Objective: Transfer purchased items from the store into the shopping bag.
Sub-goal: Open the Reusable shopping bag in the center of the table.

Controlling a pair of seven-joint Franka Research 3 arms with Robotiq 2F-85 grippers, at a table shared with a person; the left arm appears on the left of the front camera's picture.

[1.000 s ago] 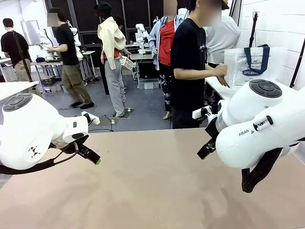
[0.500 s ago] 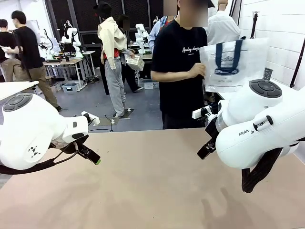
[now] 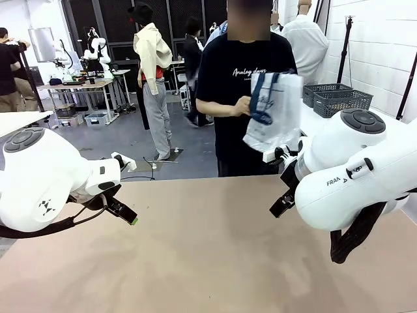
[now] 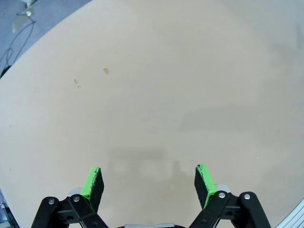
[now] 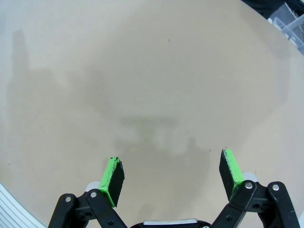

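Table (image 3: 208, 261): matt tan top, smooth, with faint scuffs and a few small specks. Left arm (image 3: 39, 179) and right arm (image 3: 365, 176): smooth white plastic shells, slightly glossy, with dark matt joint caps. Left gripper (image 4: 148, 173) and right gripper (image 5: 171, 161): matt black links, bright metal screw heads; green pads (image 4: 91, 183) look rubbery, matt, worn dark at the edges. Shopping bag (image 3: 277, 114), far side: thin translucent whitish plastic, soft, creased, mild sheen; navy handles (image 3: 256, 98) look like woven strap. Dark grey baskets (image 3: 342, 101), far right: matt slotted plastic. T-shirt (image 3: 225, 78): black matt cloth.
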